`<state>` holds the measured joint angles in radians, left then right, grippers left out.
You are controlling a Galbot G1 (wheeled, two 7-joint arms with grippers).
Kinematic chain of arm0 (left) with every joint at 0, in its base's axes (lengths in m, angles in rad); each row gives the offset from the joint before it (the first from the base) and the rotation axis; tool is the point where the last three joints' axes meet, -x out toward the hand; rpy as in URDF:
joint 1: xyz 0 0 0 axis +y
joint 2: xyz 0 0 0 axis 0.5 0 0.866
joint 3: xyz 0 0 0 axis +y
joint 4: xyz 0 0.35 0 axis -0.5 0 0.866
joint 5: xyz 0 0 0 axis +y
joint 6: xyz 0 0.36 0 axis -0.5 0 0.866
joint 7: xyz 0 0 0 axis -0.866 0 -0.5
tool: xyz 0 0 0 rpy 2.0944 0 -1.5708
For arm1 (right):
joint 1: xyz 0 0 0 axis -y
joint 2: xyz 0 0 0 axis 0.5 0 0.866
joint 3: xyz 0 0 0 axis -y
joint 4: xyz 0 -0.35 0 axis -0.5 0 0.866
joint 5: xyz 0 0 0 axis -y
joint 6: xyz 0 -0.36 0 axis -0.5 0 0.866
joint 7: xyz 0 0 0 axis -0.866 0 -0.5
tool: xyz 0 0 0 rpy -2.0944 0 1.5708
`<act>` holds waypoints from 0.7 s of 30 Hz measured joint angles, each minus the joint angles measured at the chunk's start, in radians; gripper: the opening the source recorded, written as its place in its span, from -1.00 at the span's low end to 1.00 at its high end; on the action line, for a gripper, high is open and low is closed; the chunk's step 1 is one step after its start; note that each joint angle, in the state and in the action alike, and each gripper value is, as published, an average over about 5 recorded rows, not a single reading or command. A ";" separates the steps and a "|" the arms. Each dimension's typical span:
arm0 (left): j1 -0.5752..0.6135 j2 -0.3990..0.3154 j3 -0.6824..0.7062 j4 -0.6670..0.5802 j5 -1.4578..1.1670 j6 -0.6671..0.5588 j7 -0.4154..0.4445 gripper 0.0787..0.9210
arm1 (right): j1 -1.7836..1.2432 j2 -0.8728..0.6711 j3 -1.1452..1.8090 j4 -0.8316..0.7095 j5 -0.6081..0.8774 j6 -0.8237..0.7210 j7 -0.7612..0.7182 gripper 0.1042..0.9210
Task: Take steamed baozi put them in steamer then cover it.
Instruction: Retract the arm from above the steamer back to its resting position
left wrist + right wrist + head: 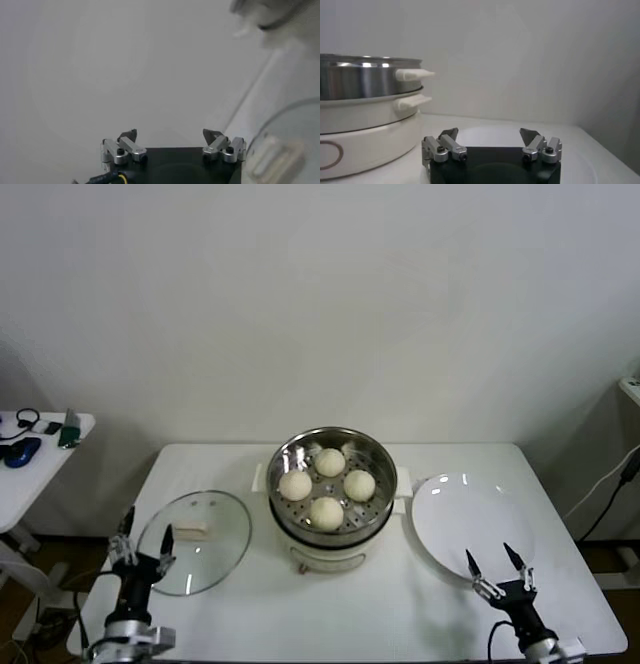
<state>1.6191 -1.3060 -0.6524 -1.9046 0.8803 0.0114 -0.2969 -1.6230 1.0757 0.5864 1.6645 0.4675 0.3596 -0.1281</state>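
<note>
**Buns loaded, lid waiting on the table**

At the near left edge of the table (190, 459), the left gripper (140, 546) hangs with its fingers spread wide and nothing between them, just beside the near rim of the lid (193, 542). That closeness looks deliberate: covering is the step not yet done, and this arm is the one best placed for it. The lid lies flat on the tabletop, handle up, so the cream block handle (190, 531) is free to be pinched from above. Its dome is clear glass ringed by a thin metal band, smooth and likely slippery anywhere but the handle.

At centre stands the steamer (331, 447), a shiny steel basket with a perforated floor, seated on a cream-white pot with stubby side handles. Four buns (327, 513) sit inside it in a diamond, near one another yet apart, which lets steam pass around each. They are round, matte and cream-white, soft-looking.

Right of the pot lies a plate (470, 524), flat, white, glossy, with nothing on it; by my reading the loading is finished. The right gripper (501, 569) hovers over the plate's near rim, jaws wide and holding nothing, seemingly idle and out of the lid's path.
</note>
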 measured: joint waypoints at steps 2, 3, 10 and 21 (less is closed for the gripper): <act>-0.011 0.004 0.004 0.046 0.085 -0.007 -0.027 0.77 | -0.008 0.012 0.002 0.000 -0.005 0.010 0.006 0.76; -0.016 0.007 0.005 0.070 0.123 -0.011 -0.039 0.77 | -0.012 0.018 0.003 0.000 -0.007 0.014 0.008 0.76; -0.063 0.032 0.021 0.214 0.297 -0.035 -0.100 0.77 | -0.030 0.046 0.005 -0.005 -0.017 0.035 0.020 0.76; -0.148 0.076 0.050 0.378 0.398 -0.052 -0.136 0.77 | -0.058 0.078 0.015 -0.001 -0.026 0.048 0.027 0.76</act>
<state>1.4710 -1.2303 -0.6027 -1.5268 1.2784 -0.0405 -0.4327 -1.6815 1.1535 0.6012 1.6632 0.4419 0.4078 -0.1012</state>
